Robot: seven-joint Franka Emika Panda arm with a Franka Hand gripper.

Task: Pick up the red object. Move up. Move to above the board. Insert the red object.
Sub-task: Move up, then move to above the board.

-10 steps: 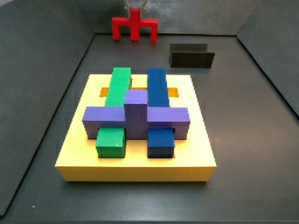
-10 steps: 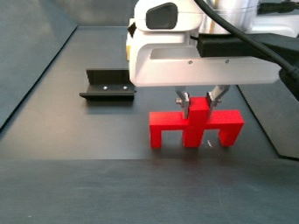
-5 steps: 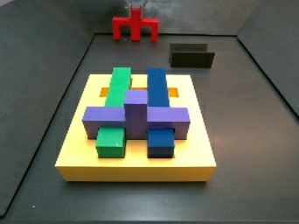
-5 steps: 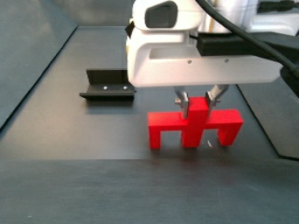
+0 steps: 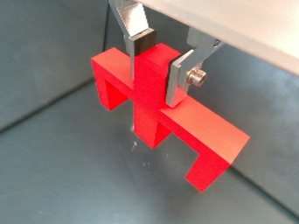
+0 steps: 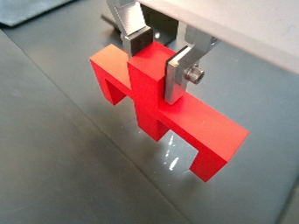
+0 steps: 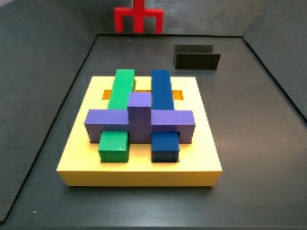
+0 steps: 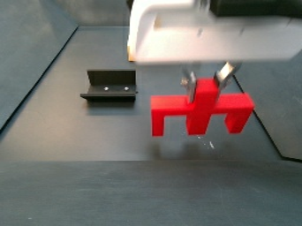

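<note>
The red object (image 8: 200, 110) is a comb-shaped piece with three legs pointing down. It hangs a little above the dark floor and also shows in both wrist views (image 5: 176, 114) (image 6: 193, 122). My gripper (image 8: 206, 81) is shut on its central upright stub, with a silver finger (image 5: 184, 74) pressed on each side (image 6: 177, 72). In a side view the red object (image 7: 139, 16) is at the far end of the floor, well beyond the board. The board (image 7: 138, 167) is a yellow slab with green, blue and purple blocks on it.
The fixture (image 7: 198, 58) (image 8: 109, 86), a dark L-shaped bracket, stands on the floor between the board's far right corner and the red object. Low dark walls (image 7: 48, 99) run along both sides of the floor.
My gripper has risen with the red object, which has left the floor and now hangs above it. The board and the fixture have not moved.
</note>
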